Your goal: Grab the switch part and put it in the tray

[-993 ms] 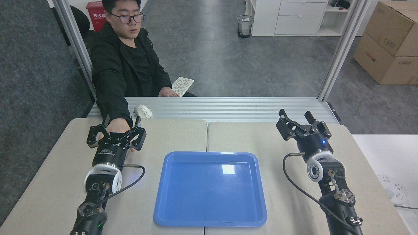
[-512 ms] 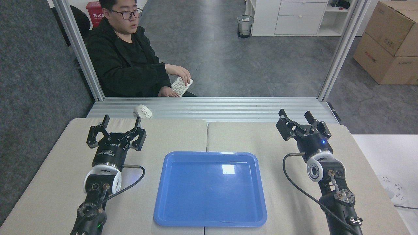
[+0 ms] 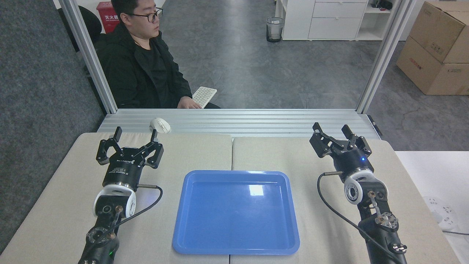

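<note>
The person's hand (image 3: pixel 188 104) has pulled back from my table (image 3: pixel 205 152) to the keyboard (image 3: pixel 204 96). Both my left gripper (image 3: pixel 135 135) and right gripper (image 3: pixel 331 129) hover with fingers apart, flanking the blue tray (image 3: pixel 183 212).

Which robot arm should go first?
Probably left, but that's a guess. No switch part shows. Left fingers and right fingers are open beside the tray. A second ago the person reached behind the left fingers, so it may hide there.

A beige table (image 3: pixel 293 154) carries the blue tray (image 3: pixel 236 249) at its centre.
</note>
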{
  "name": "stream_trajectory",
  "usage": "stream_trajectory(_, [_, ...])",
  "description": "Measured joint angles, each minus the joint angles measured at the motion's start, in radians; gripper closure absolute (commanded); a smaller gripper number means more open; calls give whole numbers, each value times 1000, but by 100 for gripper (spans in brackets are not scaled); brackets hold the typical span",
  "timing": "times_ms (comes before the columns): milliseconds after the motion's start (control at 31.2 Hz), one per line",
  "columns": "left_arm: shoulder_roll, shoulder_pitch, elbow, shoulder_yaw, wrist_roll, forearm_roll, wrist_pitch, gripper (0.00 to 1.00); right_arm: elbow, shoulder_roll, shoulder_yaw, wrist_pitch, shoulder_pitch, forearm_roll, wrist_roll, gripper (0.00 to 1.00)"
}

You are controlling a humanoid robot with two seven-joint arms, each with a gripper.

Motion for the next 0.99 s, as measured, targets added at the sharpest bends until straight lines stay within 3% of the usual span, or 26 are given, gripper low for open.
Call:
stream_trajectory(641, [2,-1,0,4,-10,1,-48,0,0,0,0,0,0,0,0,0])
stream_trajectory(993, [3,2,0,23,-26,5,-24,0,0,0,0,0,0,0,0,0])
